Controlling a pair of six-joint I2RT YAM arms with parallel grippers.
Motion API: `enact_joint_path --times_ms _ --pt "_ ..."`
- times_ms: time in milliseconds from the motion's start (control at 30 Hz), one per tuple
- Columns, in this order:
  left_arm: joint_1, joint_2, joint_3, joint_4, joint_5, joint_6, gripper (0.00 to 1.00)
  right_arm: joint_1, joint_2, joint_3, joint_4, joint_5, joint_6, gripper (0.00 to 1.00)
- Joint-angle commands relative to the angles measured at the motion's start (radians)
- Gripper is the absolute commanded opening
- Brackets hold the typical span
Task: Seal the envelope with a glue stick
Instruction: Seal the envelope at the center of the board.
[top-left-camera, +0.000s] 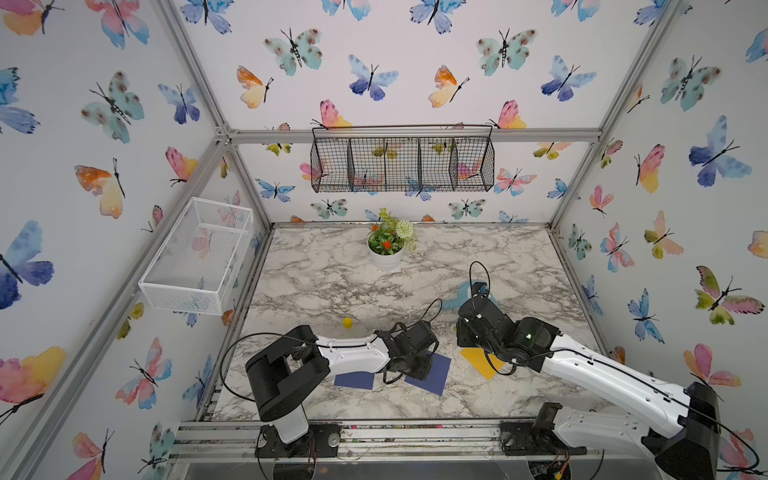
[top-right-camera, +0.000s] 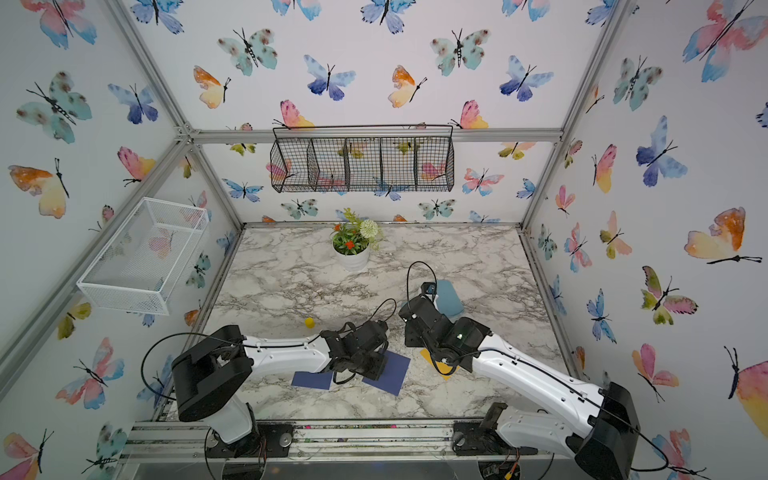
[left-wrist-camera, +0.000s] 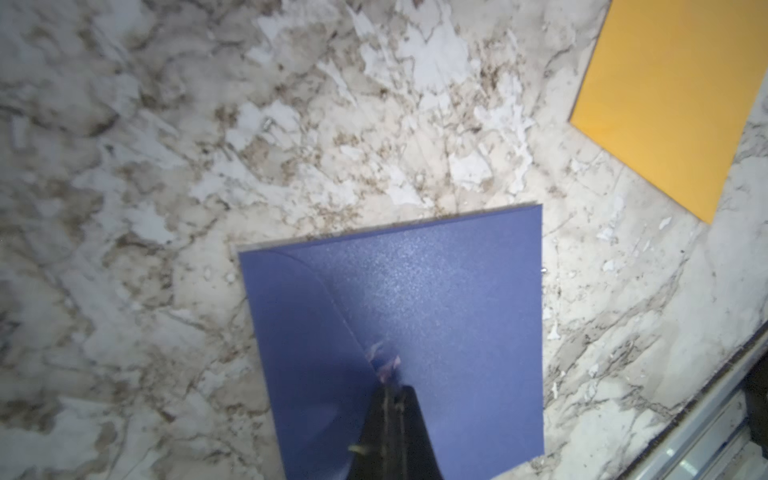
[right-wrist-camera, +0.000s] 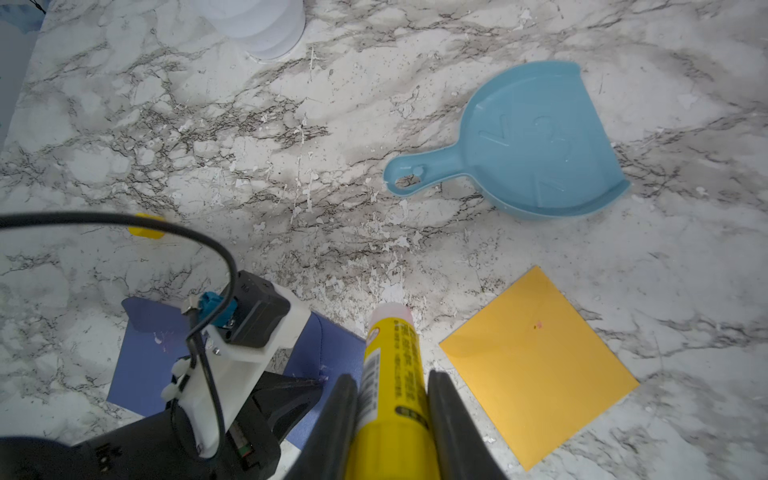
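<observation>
Left claw (left-wrist-camera: 390, 388) closed, tips on the flap point of the blue envelope (left-wrist-camera: 457, 311); risk: the pinkish glue smear there may grab them, so lifting could drag the envelope. Right claw (right-wrist-camera: 392, 380) clamps the uncapped glue stick (right-wrist-camera: 392, 349), tip projecting past the jaws, off the paper. In a top view its yellow cap (top-left-camera: 347, 322) lies at 10 o'clock from the left claw.

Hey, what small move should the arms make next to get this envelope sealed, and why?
Probably swing the right tool toward the blue envelope. Its uncapped glue stick points at bare marble tabletop beside that envelope, while the shut left tool rests on the flap's point, seemingly pinning it.
</observation>
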Motion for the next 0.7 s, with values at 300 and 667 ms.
enact_joint_path --times_ms 300,667 --pt "0.015 -0.155 0.055 -0.162 -0.029 0.034 0.0 -0.006 -0.008 0.024 -0.033 0.016 -0.02 0.02" --pt "0.038 -0.133 0.012 -0.187 -0.06 0.048 0.0 -0.006 0.01 0.043 -0.036 0.021 -0.031 0.03"
